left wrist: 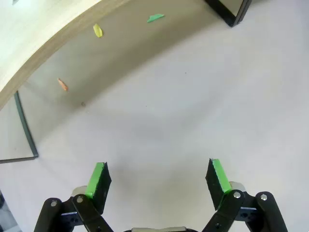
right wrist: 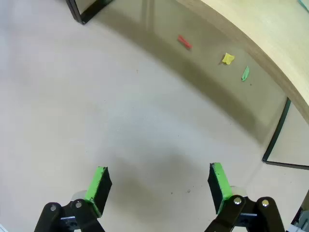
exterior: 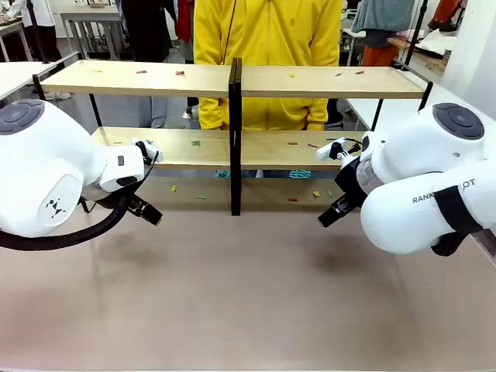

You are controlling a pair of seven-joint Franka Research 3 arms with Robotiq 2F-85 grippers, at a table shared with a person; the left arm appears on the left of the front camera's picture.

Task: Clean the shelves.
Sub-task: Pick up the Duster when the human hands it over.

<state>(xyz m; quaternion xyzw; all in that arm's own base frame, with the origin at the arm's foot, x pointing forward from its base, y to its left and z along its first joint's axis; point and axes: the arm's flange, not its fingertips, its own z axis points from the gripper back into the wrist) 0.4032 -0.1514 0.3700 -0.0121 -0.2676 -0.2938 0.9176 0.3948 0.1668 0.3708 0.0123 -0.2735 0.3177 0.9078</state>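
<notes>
At the left edge, we see the white left arm [exterior: 46,170] low over the tan worktop [exterior: 248,302], its wrist turned toward the middle. In the left wrist view the left jaws stand wide apart with nothing between the green pads [left wrist: 99,176]; bare worktop lies under the gap. Beyond them, in the shadow of a light-wood board, lie an orange scrap [left wrist: 63,85], a yellow scrap [left wrist: 98,30] and a green scrap [left wrist: 155,18].

The shelves [exterior: 124,77] stand across the far part of the worktop, between the two arms and a person in a yellow top [exterior: 267,35] who is just behind them. Their black centre post [exterior: 235,139] falls near the middle of the front view. We note small coloured bits [exterior: 180,74] scattered on both boards and on the worktop beneath the lower board.

To the right, the white right arm [exterior: 426,186] mirrors the left, low and well short of the shelves. In the right wrist view the right jaws are likewise fully spread and grip nothing. Ahead of them, near the lower board's edge, lie a red bit [right wrist: 184,42], a yellow bit [right wrist: 228,58] and a green bit [right wrist: 245,73], close to a thin black frame leg [right wrist: 277,130].
</notes>
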